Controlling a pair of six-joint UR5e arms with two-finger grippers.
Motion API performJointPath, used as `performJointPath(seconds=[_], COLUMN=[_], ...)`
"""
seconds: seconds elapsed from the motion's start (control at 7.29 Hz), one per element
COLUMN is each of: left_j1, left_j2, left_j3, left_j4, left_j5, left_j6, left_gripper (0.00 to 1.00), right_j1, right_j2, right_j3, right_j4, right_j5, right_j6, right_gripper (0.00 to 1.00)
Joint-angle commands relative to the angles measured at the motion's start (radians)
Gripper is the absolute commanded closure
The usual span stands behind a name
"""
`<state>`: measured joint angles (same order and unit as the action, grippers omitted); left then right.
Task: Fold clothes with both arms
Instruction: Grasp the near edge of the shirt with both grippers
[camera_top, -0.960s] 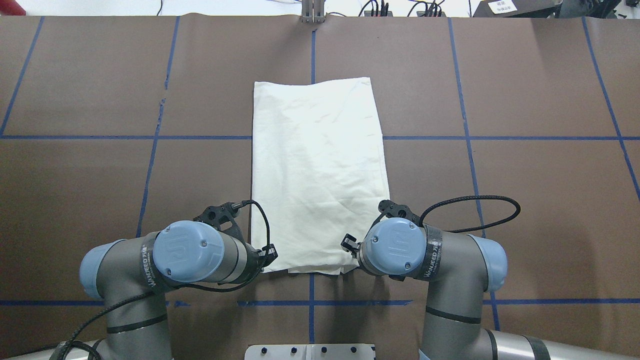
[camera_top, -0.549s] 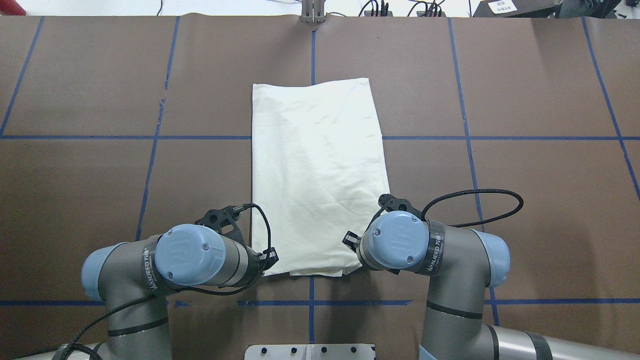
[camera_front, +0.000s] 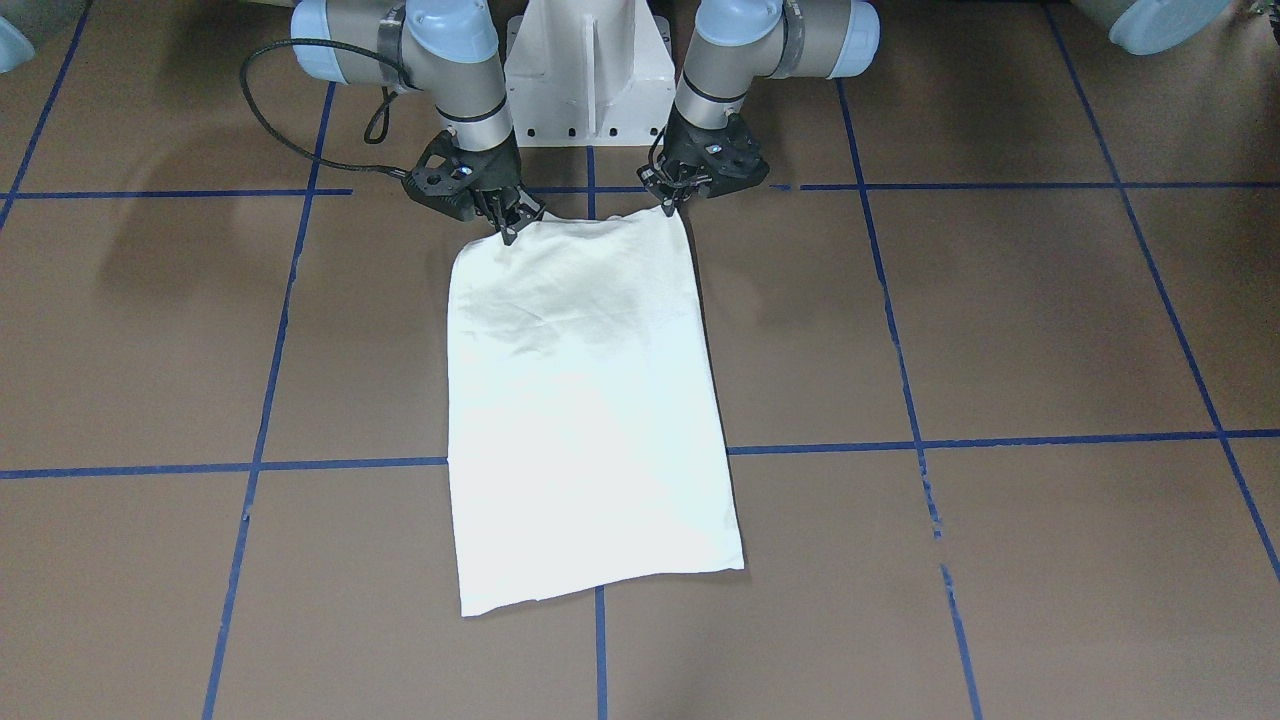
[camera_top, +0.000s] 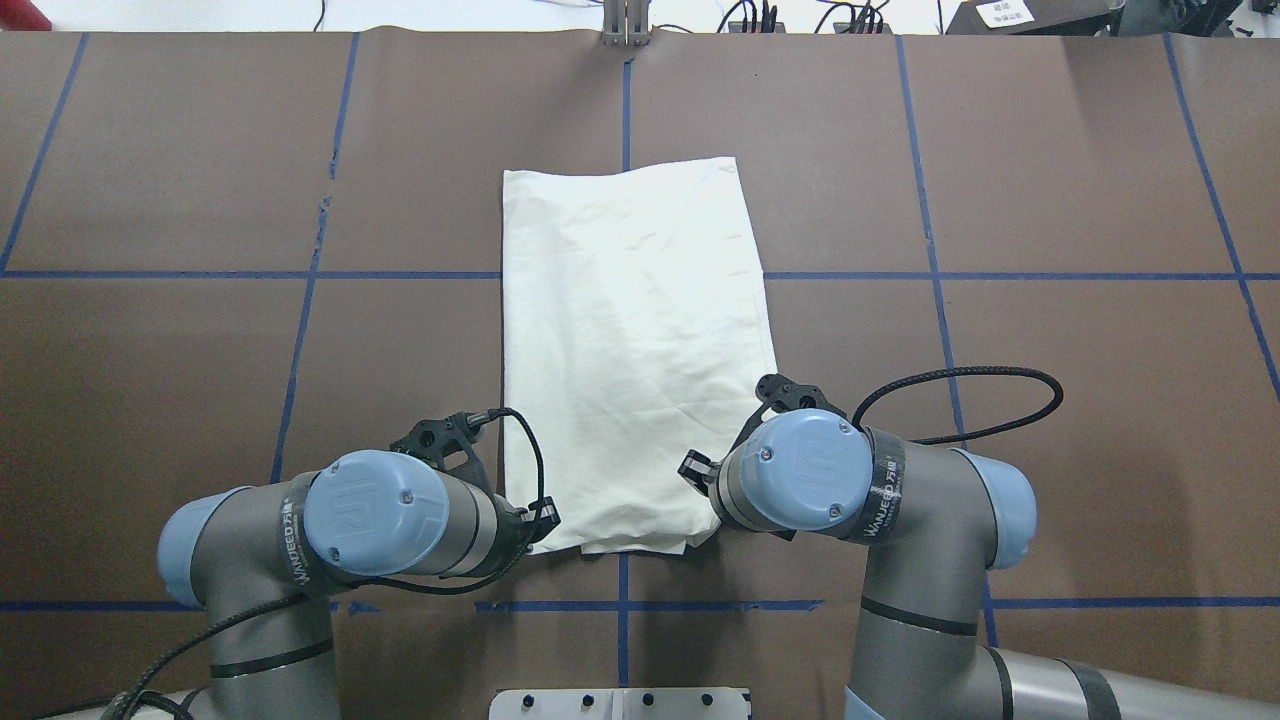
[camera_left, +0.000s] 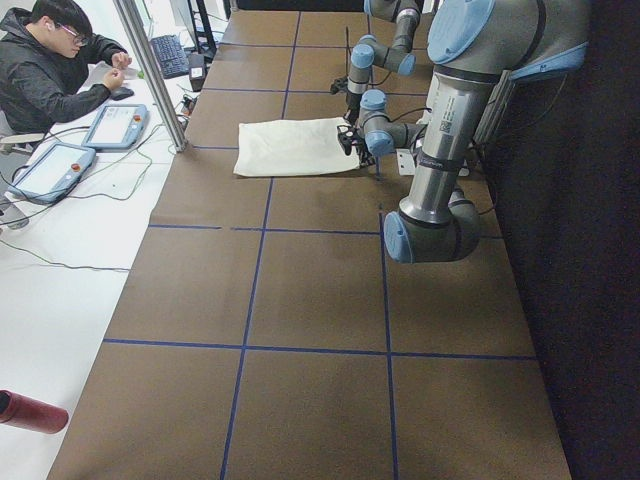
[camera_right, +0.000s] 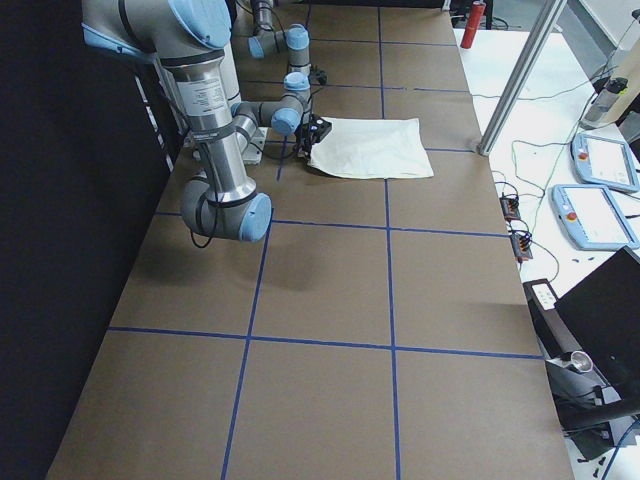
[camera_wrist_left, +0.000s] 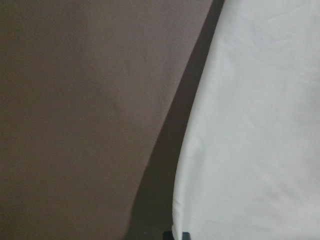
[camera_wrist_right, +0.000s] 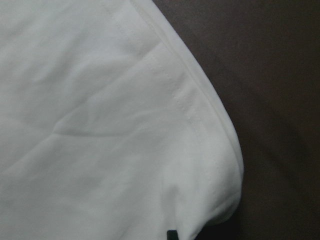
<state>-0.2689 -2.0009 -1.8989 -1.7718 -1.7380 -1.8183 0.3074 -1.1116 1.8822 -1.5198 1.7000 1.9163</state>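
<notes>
The cream T-shirt (camera_top: 630, 350) lies plain side up as a long folded rectangle in the middle of the brown counter (camera_top: 1050, 200). In the overhead view it runs from the upper centre down to the lower centre.

In the front-facing view the left end effector (camera_front: 668, 206) is clenched on the cloth's upper right corner. The right end effector (camera_front: 510, 228) grips the upper left corner. Both wrist views show the hem raised a little off the counter, with dark shadow under it.

Compared with a second ago, the right arm (camera_top: 808, 468) has drifted up and to the right in the overhead view. Its black cable (camera_top: 960, 375) now loops further toward the right edge. The left arm (camera_top: 375, 512) has barely moved, sitting only a touch lower in the frame. The shirt's top edge has slid slightly downward, and its top left corner has shifted a little to the left. The rest of the cloth lies much as it did.
</notes>
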Motion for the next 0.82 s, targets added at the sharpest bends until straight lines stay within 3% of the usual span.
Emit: performJointPath(seconds=[0.0, 0.41, 0.69], left_j1=[0.016, 0.102, 0.114], left_j2=[0.046, 0.12, 0.111], left_j3=[-0.092, -0.28, -0.275], left_j4=[0.003, 0.116, 0.117], left_j5=[0.002, 0.002, -0.001], left_j6=[0.001, 0.001, 0.002], left_gripper=[1.0, 1.0, 1.0], right_j1=[-0.01, -0.119, -0.128], right_j2=[-0.052, -0.103, -0.086], right_j3=[0.081, 0.213, 0.201], right_j4=[0.001, 0.001, 0.036], right_j5=[0.026, 0.067, 0.063], right_j6=[-0.013, -0.01, -0.01], right_gripper=[1.0, 1.0, 1.0])
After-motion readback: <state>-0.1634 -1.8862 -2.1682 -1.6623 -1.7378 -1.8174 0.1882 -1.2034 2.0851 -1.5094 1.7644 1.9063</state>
